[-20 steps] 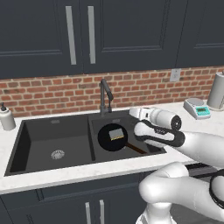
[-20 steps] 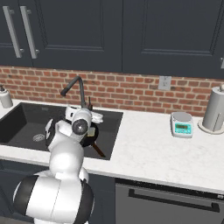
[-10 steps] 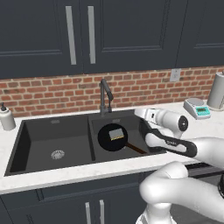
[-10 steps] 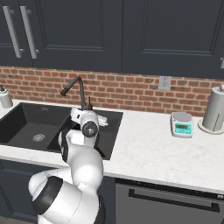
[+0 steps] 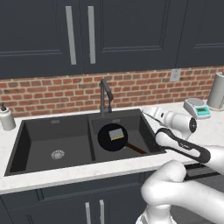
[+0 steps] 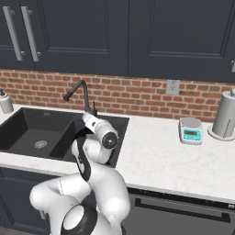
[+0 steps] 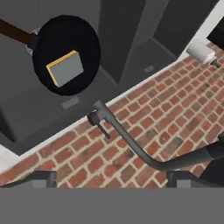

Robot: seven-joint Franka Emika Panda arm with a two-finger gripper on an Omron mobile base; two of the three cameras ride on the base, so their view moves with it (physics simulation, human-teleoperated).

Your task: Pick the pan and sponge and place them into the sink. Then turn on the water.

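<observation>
The sink (image 5: 83, 144) already holds the pan (image 5: 113, 137) in its smaller basin, with the sponge (image 5: 116, 134) lying flat inside it, so what remains is the water. The faucet (image 5: 105, 94) stands behind the divider; its small lever (image 7: 97, 123) juts from the base. The gripper (image 7: 111, 179), wide open and empty, should come in square to that lever and push gently. Compared with a second ago, the arm has swung right, away from the pan.
</observation>
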